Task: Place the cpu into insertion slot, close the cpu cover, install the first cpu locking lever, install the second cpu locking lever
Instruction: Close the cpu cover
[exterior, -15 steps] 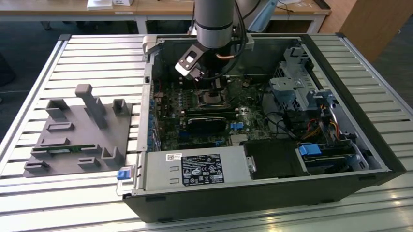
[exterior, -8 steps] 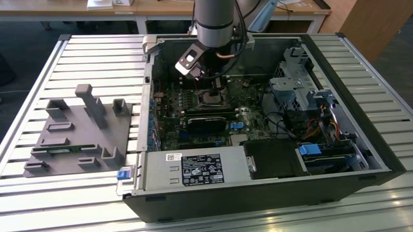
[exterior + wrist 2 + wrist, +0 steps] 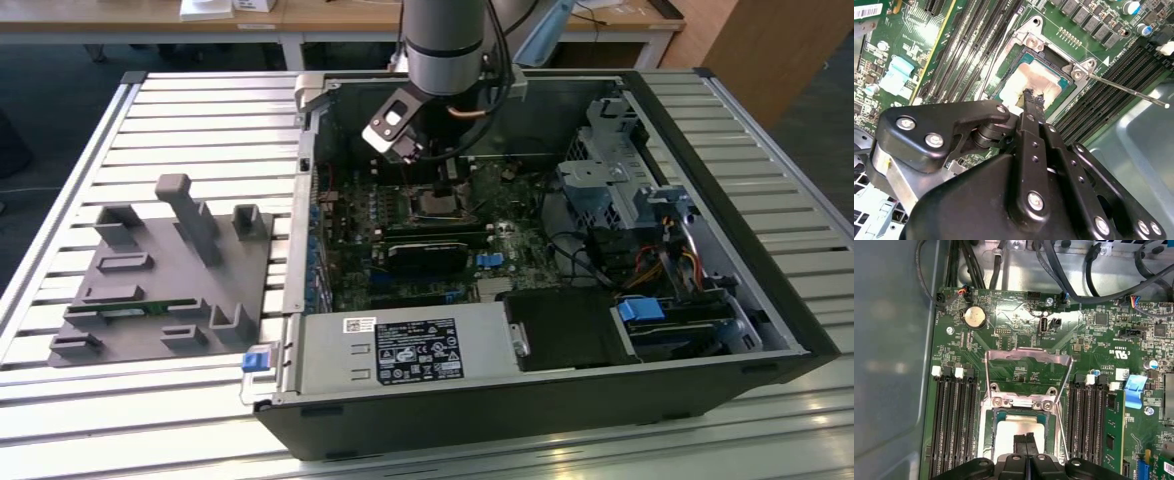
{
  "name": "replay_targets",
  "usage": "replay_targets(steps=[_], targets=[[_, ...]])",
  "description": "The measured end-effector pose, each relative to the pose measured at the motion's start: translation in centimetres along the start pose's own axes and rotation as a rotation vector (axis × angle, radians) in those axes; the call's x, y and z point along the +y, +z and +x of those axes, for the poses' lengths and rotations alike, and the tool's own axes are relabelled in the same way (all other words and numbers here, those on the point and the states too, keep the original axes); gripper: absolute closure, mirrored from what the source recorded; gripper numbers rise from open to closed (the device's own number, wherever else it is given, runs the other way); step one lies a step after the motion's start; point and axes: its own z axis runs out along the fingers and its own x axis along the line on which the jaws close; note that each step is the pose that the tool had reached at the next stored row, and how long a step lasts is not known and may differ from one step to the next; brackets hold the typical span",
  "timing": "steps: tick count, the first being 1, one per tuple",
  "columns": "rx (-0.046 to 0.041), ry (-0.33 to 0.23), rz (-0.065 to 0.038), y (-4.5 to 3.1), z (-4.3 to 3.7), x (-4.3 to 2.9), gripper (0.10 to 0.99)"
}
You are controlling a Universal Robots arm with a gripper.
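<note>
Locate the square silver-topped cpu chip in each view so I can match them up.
Exterior view: the flat square silver-grey cpu sits mid-motherboard in the open case, under the arm.
Second wrist view: cpu in the socket, just beyond the black gripper.
First wrist view: cpu between the gripper and the opened silver cpu cover.
Shared landmark: the shut gripper over the chip.

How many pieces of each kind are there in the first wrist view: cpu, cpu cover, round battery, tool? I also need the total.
cpu: 1
cpu cover: 1
round battery: 1
tool: 1
Total: 4
</note>
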Motion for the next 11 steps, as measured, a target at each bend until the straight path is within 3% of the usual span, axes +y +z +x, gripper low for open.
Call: replay_targets(steps=[11], targets=[[0.0001, 0.000, 0.000, -0.28, 0.00, 0.05, 0.980]])
